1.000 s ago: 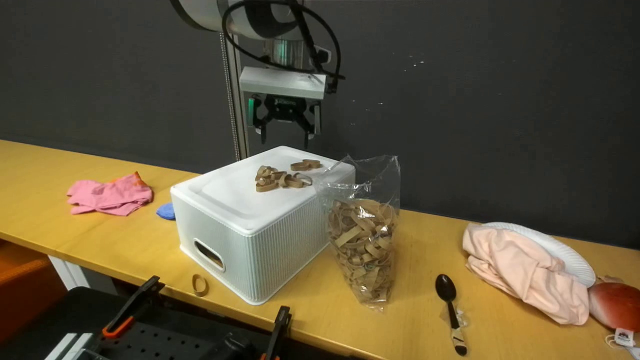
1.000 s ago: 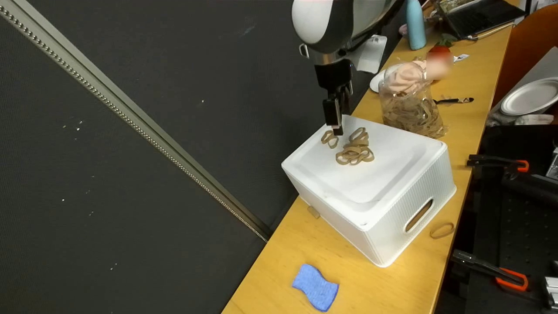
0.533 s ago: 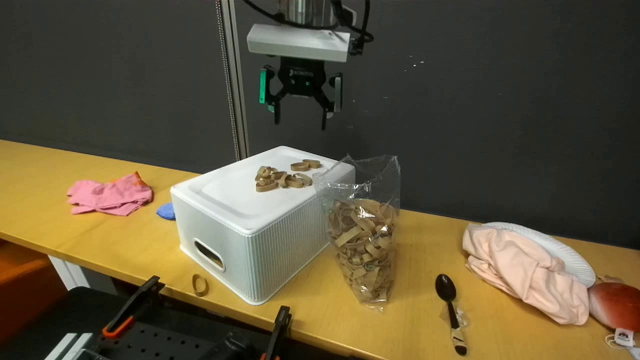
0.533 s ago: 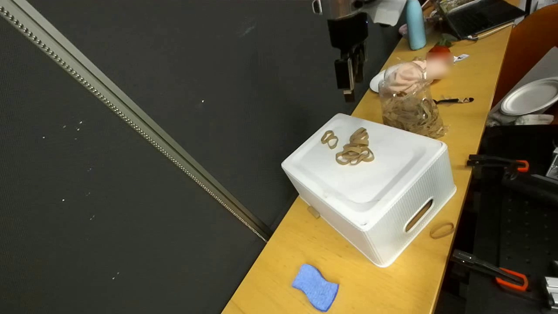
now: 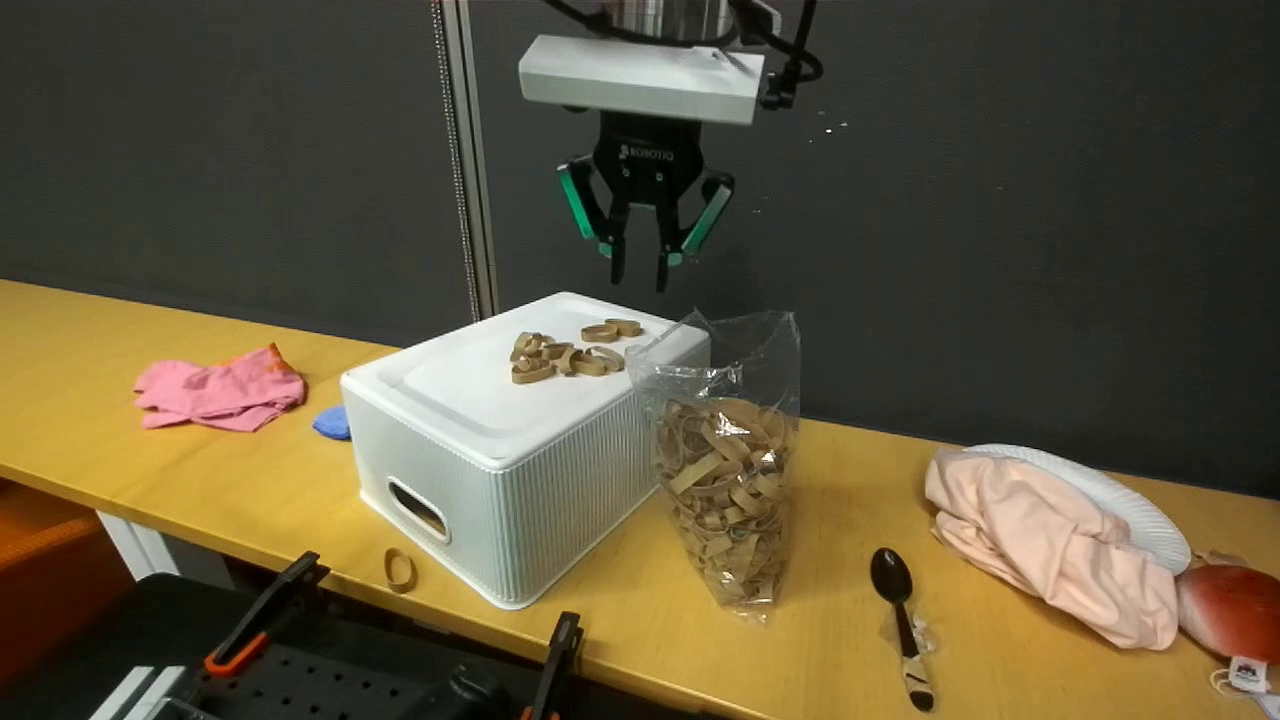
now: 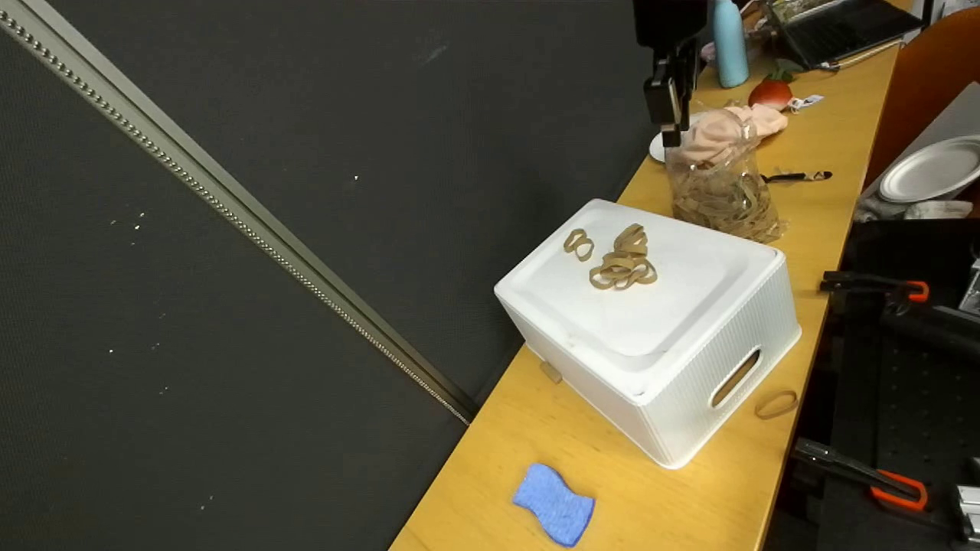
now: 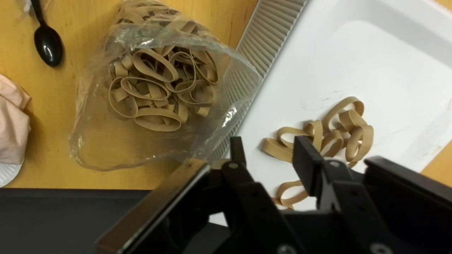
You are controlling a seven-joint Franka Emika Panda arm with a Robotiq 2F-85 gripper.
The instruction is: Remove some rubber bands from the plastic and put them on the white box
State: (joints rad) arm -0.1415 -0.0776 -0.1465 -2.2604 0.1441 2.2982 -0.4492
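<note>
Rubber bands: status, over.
Gripper part-open, holding nothing, in midair. Some rubber bands on white box, many more in plastic bag. Bag, loose at mouth, might get in the way.

Plastic bag (image 5: 735, 350) is gleaming, transparent, crinkled. Rubber bands (image 7: 316, 134) are looking matt. White storage box (image 5: 580, 490) is showing plastic, smooth-topped, ribbed-sided. Tabletop (image 5: 840, 640) is looking like smooth wood. Spoon (image 7: 48, 46) is shining glossy.

Table (image 5: 840, 540) with box (image 5: 525, 450), bag (image 5: 750, 352), 1 spoon (image 5: 906, 630)

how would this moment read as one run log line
gripper: partly open, empty, raised; plastic bag: mouth open, rubber bands inside; white box: loose rubber bands on top; stray rubber bands: on table
</note>
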